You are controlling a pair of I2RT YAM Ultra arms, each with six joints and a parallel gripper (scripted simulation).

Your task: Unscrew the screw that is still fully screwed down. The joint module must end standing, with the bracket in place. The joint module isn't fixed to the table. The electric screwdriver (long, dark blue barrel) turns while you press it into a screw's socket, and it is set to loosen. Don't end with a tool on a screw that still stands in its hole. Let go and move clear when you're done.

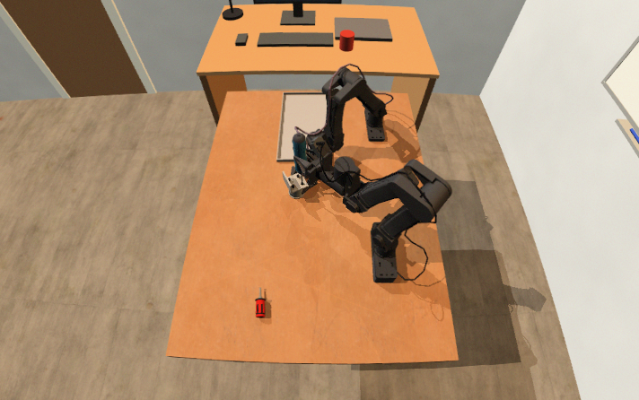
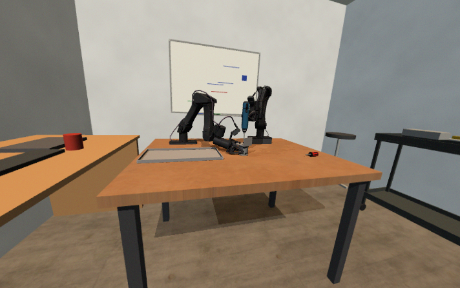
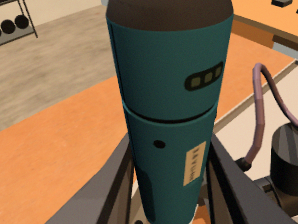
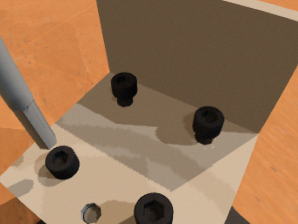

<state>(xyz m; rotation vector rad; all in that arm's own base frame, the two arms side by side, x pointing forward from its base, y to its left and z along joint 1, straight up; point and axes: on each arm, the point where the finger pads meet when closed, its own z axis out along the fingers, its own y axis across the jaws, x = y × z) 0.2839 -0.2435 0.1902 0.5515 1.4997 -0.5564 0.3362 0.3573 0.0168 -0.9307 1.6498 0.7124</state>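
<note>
Left gripper [image 1: 302,159] [image 2: 247,117] [image 3: 170,185] closed on the electric screwdriver [image 1: 299,144] [image 2: 245,115] [image 3: 170,100] [image 4: 12,80], barrel near upright; right gripper [image 1: 303,181] [image 2: 241,149] clamping the joint module [image 1: 296,194] [image 2: 244,154], between the worktop's centre and its desk-side edge; the low screw [image 4: 62,162], apparently the seated one, lies just beside and below the bit [image 4: 36,127] [image 2: 243,134]; contact cannot be confirmed; the left arm, being the tool bearer, should centre over the socket, then press down.
</note>
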